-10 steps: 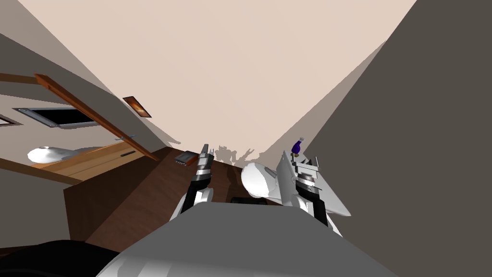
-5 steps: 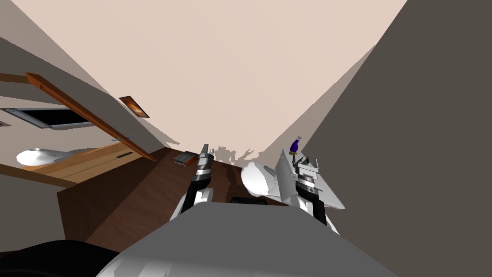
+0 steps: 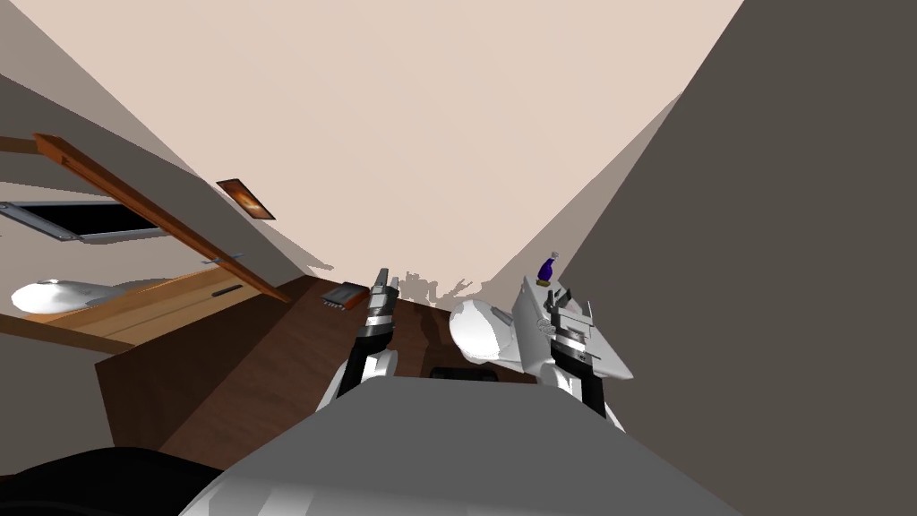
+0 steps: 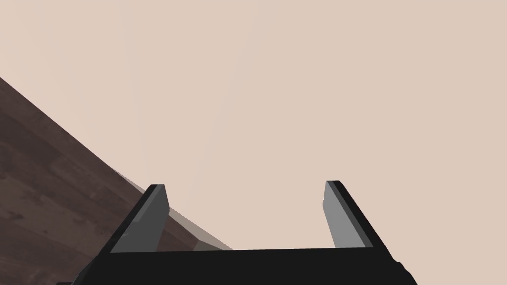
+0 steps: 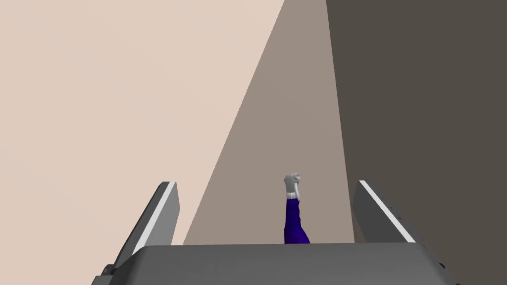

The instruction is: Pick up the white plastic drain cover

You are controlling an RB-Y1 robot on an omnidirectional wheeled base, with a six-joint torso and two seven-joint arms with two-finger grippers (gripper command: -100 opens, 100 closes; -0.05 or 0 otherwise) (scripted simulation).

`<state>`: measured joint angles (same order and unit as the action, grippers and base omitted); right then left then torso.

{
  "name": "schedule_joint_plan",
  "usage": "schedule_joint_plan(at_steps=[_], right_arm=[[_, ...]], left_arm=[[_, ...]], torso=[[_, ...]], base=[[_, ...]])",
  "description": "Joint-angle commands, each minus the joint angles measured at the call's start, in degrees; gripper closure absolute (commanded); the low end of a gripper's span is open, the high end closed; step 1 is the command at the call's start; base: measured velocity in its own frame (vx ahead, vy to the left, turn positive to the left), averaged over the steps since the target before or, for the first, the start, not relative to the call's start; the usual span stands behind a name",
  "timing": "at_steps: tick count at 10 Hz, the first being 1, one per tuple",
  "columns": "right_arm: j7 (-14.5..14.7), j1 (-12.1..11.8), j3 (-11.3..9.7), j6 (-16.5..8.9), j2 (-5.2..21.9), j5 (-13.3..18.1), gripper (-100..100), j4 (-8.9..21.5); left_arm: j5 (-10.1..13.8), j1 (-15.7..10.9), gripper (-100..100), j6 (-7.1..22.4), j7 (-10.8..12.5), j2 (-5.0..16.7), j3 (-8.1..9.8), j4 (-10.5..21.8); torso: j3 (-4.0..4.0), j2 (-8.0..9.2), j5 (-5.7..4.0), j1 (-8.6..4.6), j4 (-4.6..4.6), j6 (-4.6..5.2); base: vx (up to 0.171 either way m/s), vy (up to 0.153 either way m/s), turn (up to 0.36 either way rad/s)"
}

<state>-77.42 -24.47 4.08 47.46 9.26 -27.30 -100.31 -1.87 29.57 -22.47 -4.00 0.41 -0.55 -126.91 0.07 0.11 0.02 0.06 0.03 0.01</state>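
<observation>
Over at the left edge of the head view there's a white rounded blob on a light wooden counter, with a small picture frame on the wall up and to the right of it. Near the middle, a little dark box sits on the brown wood floor. The left gripper sticks up just beside it, fingers apart and gripping nothing. Right of centre is a white angular fixture, and I think the tiny hatched disc on it is the drain cover, though it's too small to be sure. The right gripper hovers just beside that, claw spread and holding nothing. A purple bottle stands beyond its fingers.
</observation>
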Motion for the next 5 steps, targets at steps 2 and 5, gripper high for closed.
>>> schedule_joint_plan(at_steps=[2,5], right_arm=[[-3.88,0.30,-0.10,0.50,0.01,-1.42,-100,1.39],[-8.80,0.90,-0.36,1.54,0.06,-3.96,-100,4.22]], left_arm=[[0.00,0.00,0,0.00,0.00,0.00,0.00,0.00],[0.00,0.00,0,0.00,0.00,0.00,0.00,0.00]], torso=[[-0.01,-0.01,0.00,0.01,0.00,0.00],[0.01,0.01,0.00,0.00,0.00,0.00]], base=[[-0.029,0.014,-0.026],[-0.034,0.009,-0.031]])
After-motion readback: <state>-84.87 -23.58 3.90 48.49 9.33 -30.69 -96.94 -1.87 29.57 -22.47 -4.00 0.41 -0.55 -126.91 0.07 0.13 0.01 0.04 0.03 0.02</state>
